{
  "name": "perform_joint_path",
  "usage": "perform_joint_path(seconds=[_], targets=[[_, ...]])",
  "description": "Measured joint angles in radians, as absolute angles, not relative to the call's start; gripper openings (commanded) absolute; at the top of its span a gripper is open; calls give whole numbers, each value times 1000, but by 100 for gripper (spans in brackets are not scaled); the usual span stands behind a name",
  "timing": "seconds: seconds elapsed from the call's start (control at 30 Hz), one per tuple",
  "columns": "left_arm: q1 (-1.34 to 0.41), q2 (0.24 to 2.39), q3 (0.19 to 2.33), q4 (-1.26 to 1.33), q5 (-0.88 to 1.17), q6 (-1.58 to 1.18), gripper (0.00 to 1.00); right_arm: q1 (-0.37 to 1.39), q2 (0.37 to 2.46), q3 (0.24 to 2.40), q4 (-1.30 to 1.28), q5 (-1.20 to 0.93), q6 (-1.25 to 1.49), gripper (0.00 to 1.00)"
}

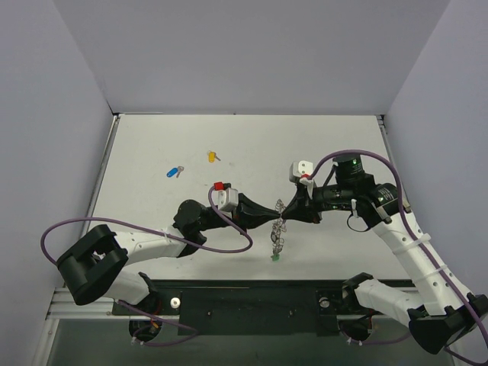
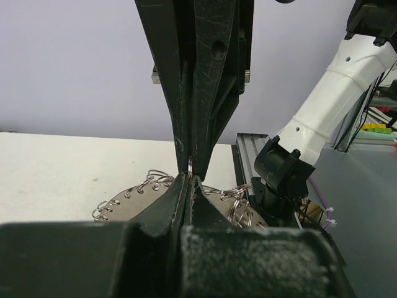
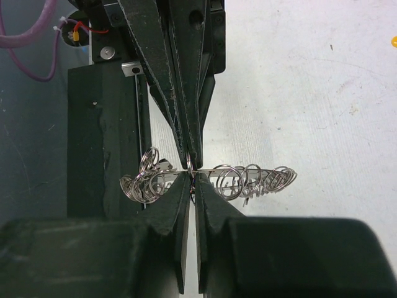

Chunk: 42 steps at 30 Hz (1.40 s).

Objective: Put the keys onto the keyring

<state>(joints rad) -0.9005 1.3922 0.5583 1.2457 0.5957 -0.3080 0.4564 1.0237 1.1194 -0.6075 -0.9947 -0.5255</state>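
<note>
Silver keyring (image 1: 277, 239) sits mid-table, nipped from both sides: left gripper (image 1: 277, 219) and right gripper (image 1: 287, 219) meet tip to tip, each clamped on it. Green key (image 1: 274, 257) lies beside the keyring, toward the bases. Blue key (image 1: 174, 171) and yellow key (image 1: 212, 156) lie well apart, far-left.
</note>
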Motion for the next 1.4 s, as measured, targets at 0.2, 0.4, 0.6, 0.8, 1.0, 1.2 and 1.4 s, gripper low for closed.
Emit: perform_joint_path(seconds=[0.2,0.4,0.6,0.8,1.0,1.2,1.4], targets=[[-901,1393,558,1247,589,-321,4,452,1024,1119,-606,-994,-524,0],[-901,1394,558,1248,573,-333,39,452,1024,1121,-622,-953,-515,0],[-901,1383,558,1219,550,-333,65,452,1063,1196,-765,-837,-564,0],[-900,1384,634,1066,557,-334,75,454,1158,1346,-970,-743,-680,0],[-901,1390,696,953,564,-311,69,485,1227,1393,-1092,-668,-757,0],[-910,1398,698,893,576,-278,62,506,1266,1396,-1119,-637,-767,0],[-942,1423,702,879,589,-267,55,513,1286,1405,-1117,-640,-749,0]])
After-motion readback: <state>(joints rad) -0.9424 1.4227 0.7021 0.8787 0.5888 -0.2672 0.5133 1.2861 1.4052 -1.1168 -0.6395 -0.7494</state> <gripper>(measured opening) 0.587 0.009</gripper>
